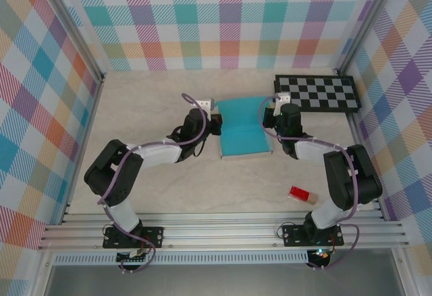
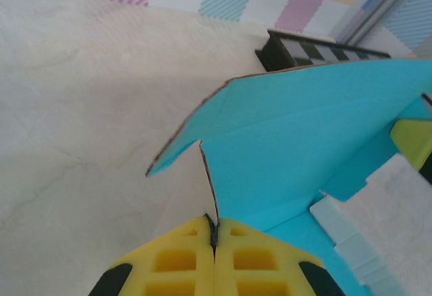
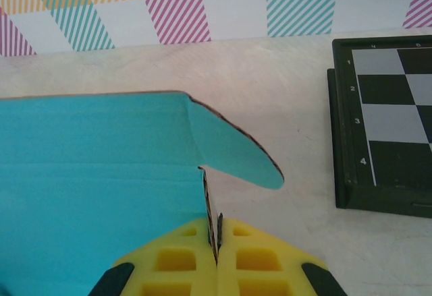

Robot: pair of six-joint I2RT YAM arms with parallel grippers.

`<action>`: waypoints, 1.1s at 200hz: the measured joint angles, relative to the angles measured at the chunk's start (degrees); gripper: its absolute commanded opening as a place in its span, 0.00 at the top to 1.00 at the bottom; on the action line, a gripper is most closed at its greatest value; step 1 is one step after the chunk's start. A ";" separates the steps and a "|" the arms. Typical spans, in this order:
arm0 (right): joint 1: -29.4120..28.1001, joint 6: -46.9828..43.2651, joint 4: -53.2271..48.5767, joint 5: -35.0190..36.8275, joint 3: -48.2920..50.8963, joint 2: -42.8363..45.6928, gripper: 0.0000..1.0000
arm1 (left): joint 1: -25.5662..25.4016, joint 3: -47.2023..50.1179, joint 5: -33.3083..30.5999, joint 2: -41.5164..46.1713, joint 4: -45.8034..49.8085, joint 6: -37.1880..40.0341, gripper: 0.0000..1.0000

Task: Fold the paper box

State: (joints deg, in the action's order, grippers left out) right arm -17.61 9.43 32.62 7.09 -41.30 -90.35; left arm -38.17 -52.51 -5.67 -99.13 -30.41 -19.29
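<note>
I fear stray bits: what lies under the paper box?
Pale table shows around the paper box; the patch beneath is hidden by the teal card. The left pincer and right pincer clamp its side edges.

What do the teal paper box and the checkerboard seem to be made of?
The paper box: thin card, it seems, matt teal on the face; the cut edge shows a brownish core and fold lines are pressed in. The checkerboard: probably a stiff board, wood or plastic, I cannot tell which; thick black rim, smooth printed squares.
</note>
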 measured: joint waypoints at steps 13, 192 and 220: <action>-0.15 -0.04 0.98 0.02 2.43 1.84 1.00 | -0.70 2.36 -0.09 0.61 -2.19 0.28 1.00; -8.09 3.67 -11.78 2.95 29.44 40.79 1.00 | -11.93 23.10 -4.74 16.83 -6.32 2.69 1.00; -9.05 3.91 -13.14 3.02 30.12 42.84 1.00 | -12.28 23.04 -6.62 17.53 -5.33 5.40 1.00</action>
State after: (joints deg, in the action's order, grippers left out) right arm -26.65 13.34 19.49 10.11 -11.18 -47.51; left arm -50.46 -29.47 -12.29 -81.60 -35.75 -13.89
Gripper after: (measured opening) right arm 0.039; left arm 0.062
